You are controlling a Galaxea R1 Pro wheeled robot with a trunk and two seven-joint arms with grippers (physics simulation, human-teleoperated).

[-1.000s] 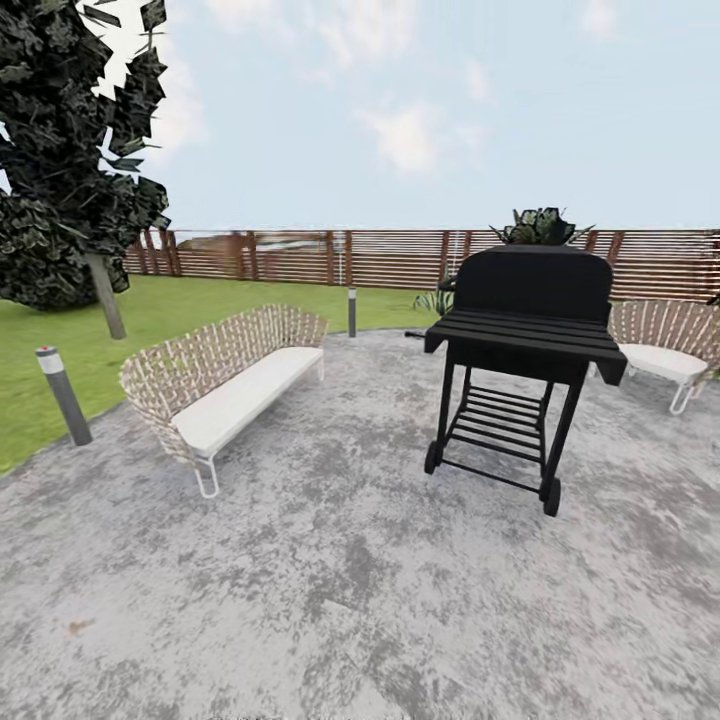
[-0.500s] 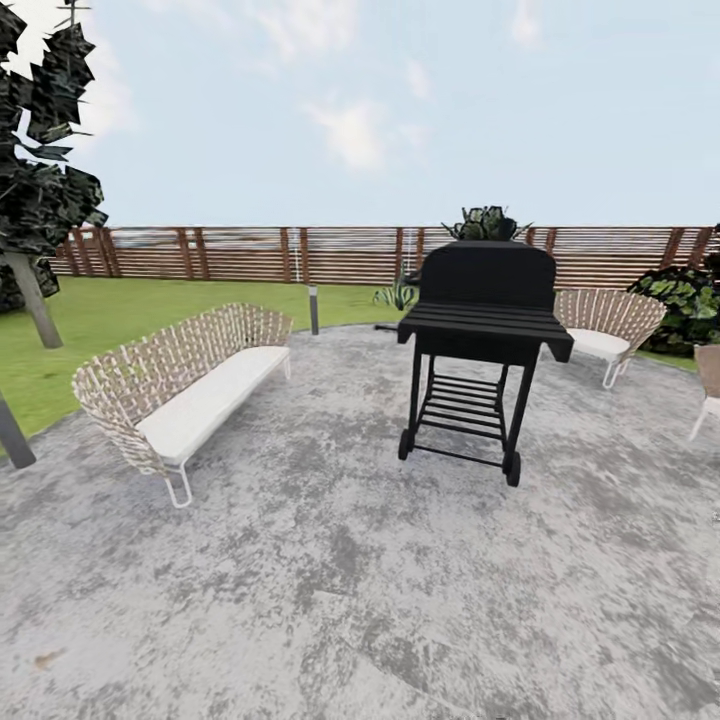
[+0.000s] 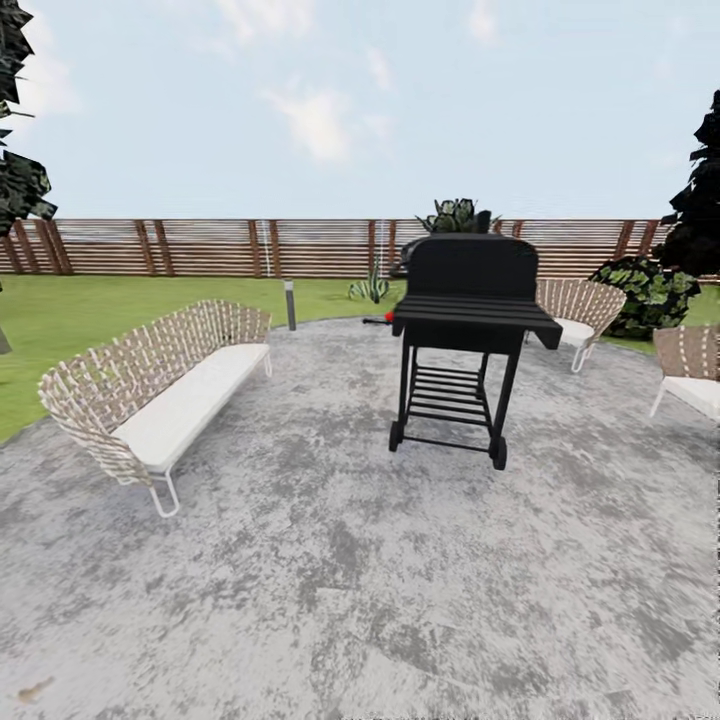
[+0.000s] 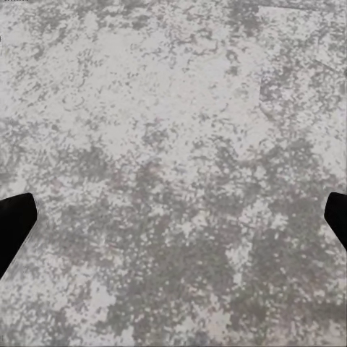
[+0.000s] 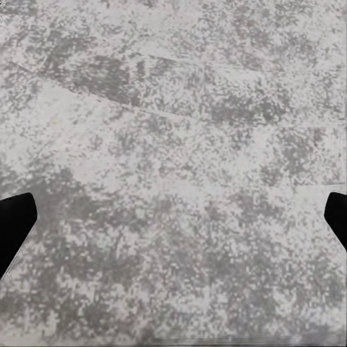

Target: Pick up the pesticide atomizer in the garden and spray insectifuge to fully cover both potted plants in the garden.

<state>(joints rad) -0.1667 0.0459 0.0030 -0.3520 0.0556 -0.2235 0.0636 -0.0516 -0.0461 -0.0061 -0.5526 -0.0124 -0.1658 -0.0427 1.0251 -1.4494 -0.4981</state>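
Garden (image 3: 80,310) patio (image 3: 330,560), grill (image 3: 465,320) ahead

Head camera looks forward across the grey patio (image 3: 330,580) toward the black grill (image 3: 468,300) at frame centre; both wrist cameras face straight down, close over that same paving.
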